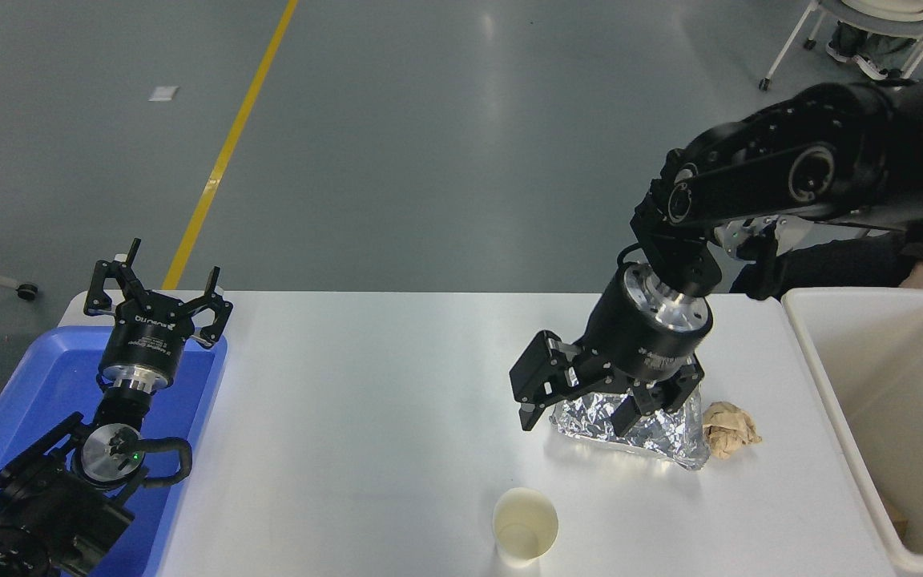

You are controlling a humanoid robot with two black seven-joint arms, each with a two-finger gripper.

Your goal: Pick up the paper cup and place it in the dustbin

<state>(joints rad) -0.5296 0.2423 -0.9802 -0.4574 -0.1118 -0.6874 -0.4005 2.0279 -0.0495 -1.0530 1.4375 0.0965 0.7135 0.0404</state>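
Observation:
The paper cup (525,525) is small and white with a cream inside. It stands upright near the table's front edge, right of the middle. My right gripper (576,422) is open and empty, hanging above the table behind the cup and in front of a foil pack. The dustbin (846,401) is a large cream-white bin at the table's right edge. My left gripper (158,298) is open and parked at the lower left over a blue tray.
A crumpled silver foil pack (666,437) lies under the right gripper, partly hidden by it. A crumpled brown paper ball (729,429) lies just right of the foil. The blue tray (21,385) sits at the left edge. A person sits at the far right.

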